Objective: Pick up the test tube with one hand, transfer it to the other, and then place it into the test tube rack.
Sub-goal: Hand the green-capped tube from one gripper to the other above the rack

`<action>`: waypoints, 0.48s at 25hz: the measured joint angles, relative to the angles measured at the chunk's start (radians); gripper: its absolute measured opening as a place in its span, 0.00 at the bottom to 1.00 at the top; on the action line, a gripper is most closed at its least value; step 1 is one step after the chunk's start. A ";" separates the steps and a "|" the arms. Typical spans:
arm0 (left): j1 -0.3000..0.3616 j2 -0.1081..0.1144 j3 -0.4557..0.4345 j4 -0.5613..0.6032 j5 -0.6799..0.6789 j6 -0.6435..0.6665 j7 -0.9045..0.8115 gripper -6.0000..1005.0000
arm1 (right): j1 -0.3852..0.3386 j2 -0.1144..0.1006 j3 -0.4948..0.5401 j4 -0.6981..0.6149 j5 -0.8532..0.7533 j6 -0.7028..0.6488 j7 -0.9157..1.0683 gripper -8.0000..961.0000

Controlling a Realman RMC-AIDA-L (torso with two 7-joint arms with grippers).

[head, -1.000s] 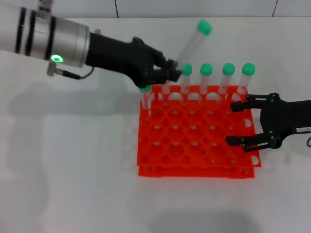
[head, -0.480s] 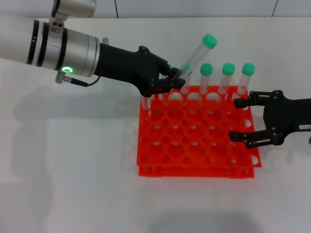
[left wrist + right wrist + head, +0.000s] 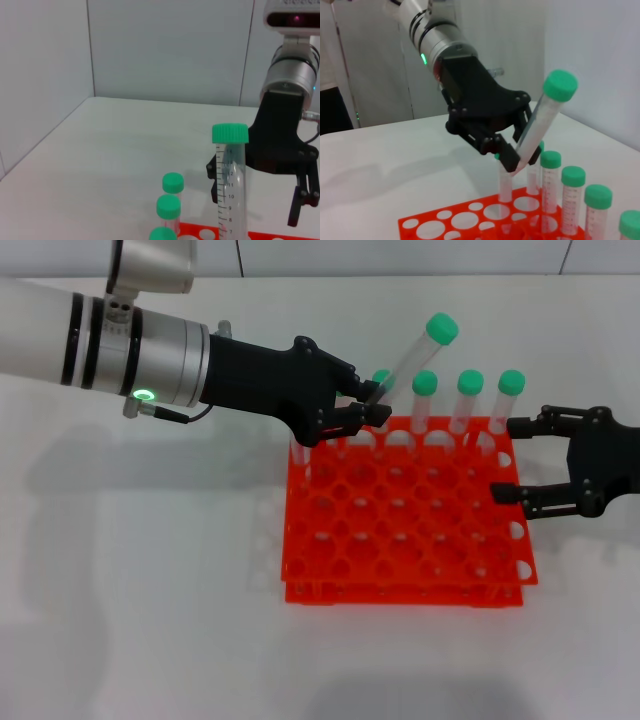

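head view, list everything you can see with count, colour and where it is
test tube: one, clear with green cap, tilted, held over the rack's far edge
other tubes: at least four, green caps, standing in the rack's far row, one half hidden behind the pincer
test tube rack: one, orange-red, centre of the table
table: one, white, under everything
left pincer: one, black, shut on the test tube's lower part
right pincer: one, black, open, at the rack's right edge
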 joint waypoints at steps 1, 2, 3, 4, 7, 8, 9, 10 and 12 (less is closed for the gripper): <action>0.000 0.000 0.001 -0.001 0.004 0.000 0.004 0.24 | 0.003 -0.004 0.002 -0.002 0.001 -0.004 0.007 0.88; 0.000 0.000 0.001 -0.002 0.005 0.000 0.004 0.24 | 0.005 -0.006 0.003 -0.004 0.001 -0.004 0.010 0.88; 0.001 0.000 0.001 -0.002 0.006 0.000 0.005 0.24 | 0.005 -0.006 0.003 -0.004 0.001 -0.004 0.010 0.88; 0.001 0.000 0.001 -0.002 0.006 0.000 0.005 0.24 | 0.006 -0.007 0.003 -0.007 0.002 -0.004 0.013 0.87; 0.005 -0.001 0.001 -0.002 0.008 -0.001 0.006 0.24 | 0.010 -0.008 0.014 -0.013 0.007 0.002 0.020 0.87; 0.007 -0.001 0.001 -0.002 0.008 -0.001 0.006 0.24 | 0.013 -0.005 0.022 -0.013 0.013 0.003 0.023 0.87; 0.008 -0.002 0.001 -0.001 0.008 -0.001 0.007 0.24 | 0.015 -0.003 0.027 -0.014 0.020 0.004 0.023 0.87; 0.009 -0.002 0.001 0.001 0.008 -0.001 0.007 0.24 | 0.016 0.000 0.030 -0.013 0.035 0.007 0.025 0.87; 0.009 -0.003 0.001 0.001 0.008 -0.002 0.007 0.24 | 0.016 0.003 0.031 -0.007 0.073 0.020 0.031 0.87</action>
